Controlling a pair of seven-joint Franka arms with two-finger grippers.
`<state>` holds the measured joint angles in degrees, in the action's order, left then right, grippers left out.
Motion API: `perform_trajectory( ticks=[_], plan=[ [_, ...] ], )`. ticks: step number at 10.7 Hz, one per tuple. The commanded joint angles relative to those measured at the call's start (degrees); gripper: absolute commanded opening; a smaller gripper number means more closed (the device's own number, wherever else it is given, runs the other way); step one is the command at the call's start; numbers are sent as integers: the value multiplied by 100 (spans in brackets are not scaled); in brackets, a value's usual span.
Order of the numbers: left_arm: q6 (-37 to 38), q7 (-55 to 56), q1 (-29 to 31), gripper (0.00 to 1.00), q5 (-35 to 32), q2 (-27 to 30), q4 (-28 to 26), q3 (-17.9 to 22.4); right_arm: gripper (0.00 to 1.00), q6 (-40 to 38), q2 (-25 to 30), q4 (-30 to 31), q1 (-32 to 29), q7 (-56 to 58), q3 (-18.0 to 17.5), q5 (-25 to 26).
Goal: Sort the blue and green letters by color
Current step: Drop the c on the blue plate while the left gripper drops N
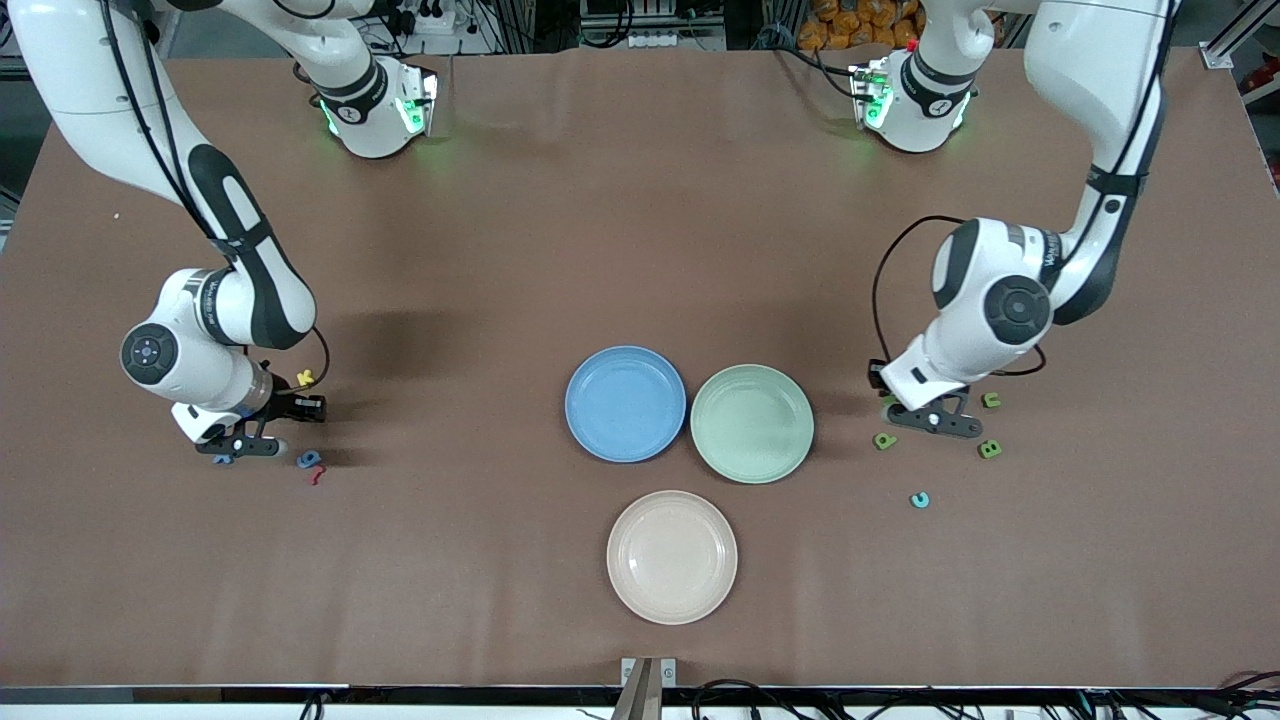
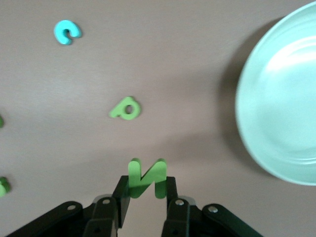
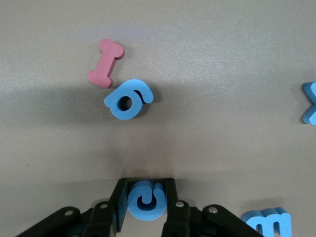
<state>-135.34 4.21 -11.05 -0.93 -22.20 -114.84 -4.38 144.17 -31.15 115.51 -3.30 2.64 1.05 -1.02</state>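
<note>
Left wrist view showed the left gripper (image 2: 146,193) clenched on a green N (image 2: 146,177) near the green plate (image 2: 256,128); the right gripper (image 3: 146,202) (low over the counter (image 3: 222,148)) gripped a blue letter (image 3: 145,199).

Blue plate (image 1: 625,403), green plate (image 1: 752,423), beige plate (image 1: 671,556), brown table (image 1: 640,200).

You are looking at a brown bench (image 1: 600,220). Three plates are sitting near its middle. The blue plate (image 1: 625,403) and the green plate (image 1: 752,423) are lying side by side, almost touching. The cream plate (image 1: 671,556) is lying nearer to the front camera. A yellow K (image 1: 306,378) and a red letter (image 1: 317,475) are lying toward the right arm's end. A teal C (image 1: 919,499) is lying toward the left arm's end.
</note>
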Motion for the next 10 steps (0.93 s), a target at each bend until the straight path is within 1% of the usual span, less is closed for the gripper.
perform_trajectory(
  ticks=[1,3,4,6,7,8,9,10],
  plan=[
    [349,1139,-562,21,-31,-135,470,51,0,14,136,17,-31,-210,-305,-21],
    [394,1808,-958,21,48,-389,865,42,0,-30,92,-238,-13,-885,-665,-12],
    [403,2124,-1143,21,171,-634,1198,42,0,-30,66,-387,91,-1323,-815,-12],
    [403,2662,-1381,22,303,-1170,1884,42,0,-161,-13,-651,564,-2342,-852,-21],
    [403,2786,-1443,25,321,-1347,2095,42,0,-309,-31,-817,828,-2930,-860,-21],
    [403,2769,-1452,65,286,-1427,2150,42,0,-511,-92,-1028,1083,-3484,-861,-21],
    [403,2726,-1461,100,225,-1427,2150,42,0,-731,-171,-1274,1338,-4073,-861,-38],
    [403,2725,-1444,100,225,-1401,2150,51,0,-863,-276,-1563,1619,-4610,-861,-247]
  ],
)
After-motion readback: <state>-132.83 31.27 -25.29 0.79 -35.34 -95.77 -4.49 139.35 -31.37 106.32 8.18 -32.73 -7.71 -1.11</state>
